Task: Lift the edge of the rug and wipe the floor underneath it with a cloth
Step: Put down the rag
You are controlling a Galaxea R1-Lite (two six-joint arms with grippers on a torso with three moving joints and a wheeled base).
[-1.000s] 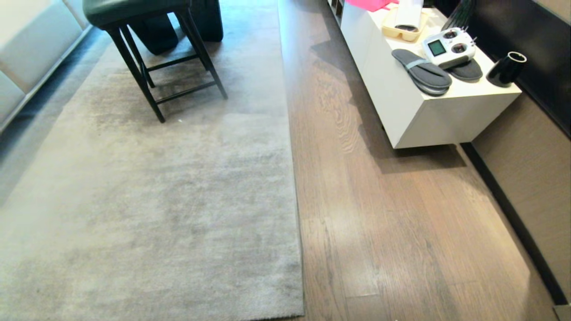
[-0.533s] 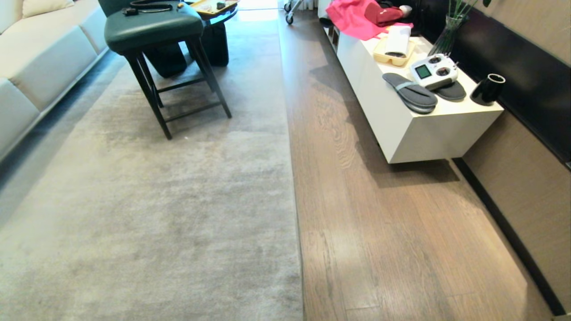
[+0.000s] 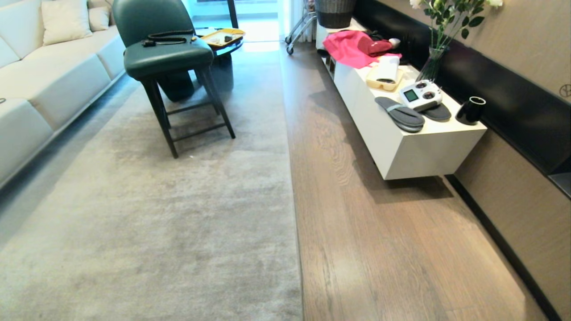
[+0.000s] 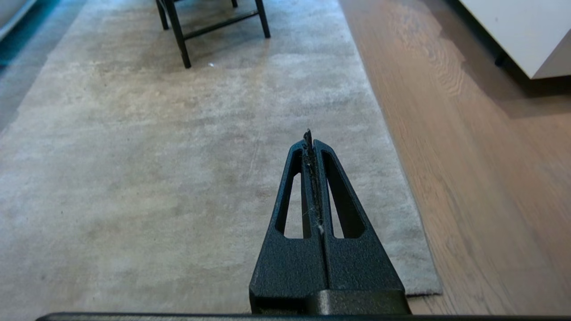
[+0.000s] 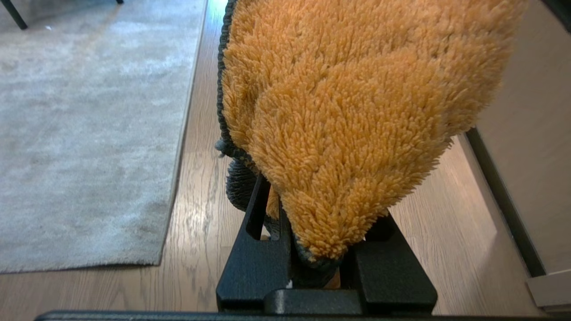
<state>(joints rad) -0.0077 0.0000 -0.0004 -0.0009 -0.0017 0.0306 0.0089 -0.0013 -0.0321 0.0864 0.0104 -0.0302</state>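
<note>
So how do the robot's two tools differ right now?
The left tool is shut with nothing in it, while the right tool is shut on the orange cloth. The left tool hangs over the rug close to the rug edge, while the right tool hangs over the bare wood floor beside that rug. Both are black and neither touches the floor.
</note>
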